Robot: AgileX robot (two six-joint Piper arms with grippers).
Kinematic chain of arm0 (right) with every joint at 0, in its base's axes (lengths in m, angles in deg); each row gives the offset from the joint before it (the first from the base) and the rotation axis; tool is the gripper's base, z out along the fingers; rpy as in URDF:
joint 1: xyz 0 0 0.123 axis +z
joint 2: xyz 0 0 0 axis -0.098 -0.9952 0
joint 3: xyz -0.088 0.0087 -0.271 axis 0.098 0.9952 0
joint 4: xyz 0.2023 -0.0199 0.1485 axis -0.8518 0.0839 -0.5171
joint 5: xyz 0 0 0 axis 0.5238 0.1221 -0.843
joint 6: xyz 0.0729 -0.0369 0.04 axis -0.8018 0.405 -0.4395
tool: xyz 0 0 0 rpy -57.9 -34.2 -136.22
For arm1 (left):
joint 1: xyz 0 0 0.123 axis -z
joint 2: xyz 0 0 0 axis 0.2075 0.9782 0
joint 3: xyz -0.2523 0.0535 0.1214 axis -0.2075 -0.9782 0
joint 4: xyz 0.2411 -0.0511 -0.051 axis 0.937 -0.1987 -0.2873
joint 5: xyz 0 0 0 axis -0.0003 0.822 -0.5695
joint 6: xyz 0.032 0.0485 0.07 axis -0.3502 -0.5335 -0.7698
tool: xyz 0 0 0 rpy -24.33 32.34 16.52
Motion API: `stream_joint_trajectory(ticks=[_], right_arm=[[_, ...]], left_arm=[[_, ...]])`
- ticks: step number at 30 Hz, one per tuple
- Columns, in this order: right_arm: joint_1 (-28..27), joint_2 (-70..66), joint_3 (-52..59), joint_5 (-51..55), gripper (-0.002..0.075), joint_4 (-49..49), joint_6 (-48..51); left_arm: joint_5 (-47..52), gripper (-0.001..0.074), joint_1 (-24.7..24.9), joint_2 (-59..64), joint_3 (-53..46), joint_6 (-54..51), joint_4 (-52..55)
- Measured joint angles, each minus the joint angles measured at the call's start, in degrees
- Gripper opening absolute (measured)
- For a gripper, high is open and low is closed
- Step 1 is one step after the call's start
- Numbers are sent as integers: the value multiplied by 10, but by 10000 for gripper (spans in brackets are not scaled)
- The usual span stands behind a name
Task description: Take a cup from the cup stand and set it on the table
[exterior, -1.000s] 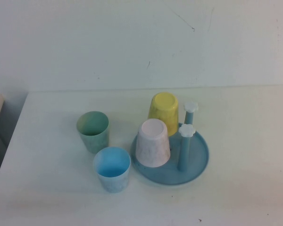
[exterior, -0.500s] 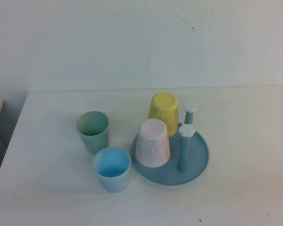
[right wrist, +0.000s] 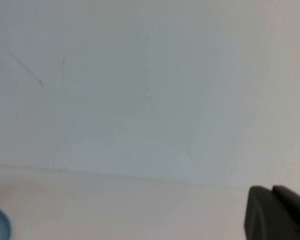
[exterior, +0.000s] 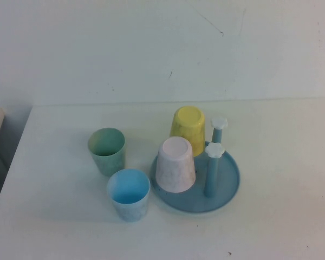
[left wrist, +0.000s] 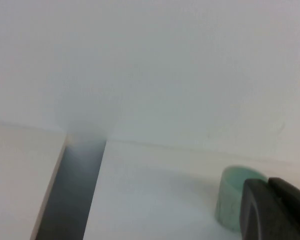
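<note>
Resting on stand [exterior: 227,187], cup [exterior: 175,164]; claws [left wrist: 275,210] [right wrist: 277,212] shut, empty.

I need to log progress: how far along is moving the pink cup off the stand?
Nothing looks done yet: the cup sits upside down on the cup stand, beside the yellow cup. Nothing is in hand; the left gripper and right gripper show only in their wrist views, away from the stand. Reaching, lifting and setting it on the table all remain.
</note>
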Motion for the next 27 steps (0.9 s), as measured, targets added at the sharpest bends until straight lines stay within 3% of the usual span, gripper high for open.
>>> stream_joint_trajectory(ticks=[5,11,19,27], right_arm=[[0,-24,-58,135,-1,-6,52],[0,-118,-84,228,-1,-49,94],[0,-240,-87,281,-1,-179,224],[0,-267,-87,279,-1,-200,260]], left_arm=[[133,-3,0,74,76,-90,-38],[186,-3,1,186,130,-213,-152],[256,-3,3,373,202,-378,-302],[307,-3,3,558,349,-430,-339]])
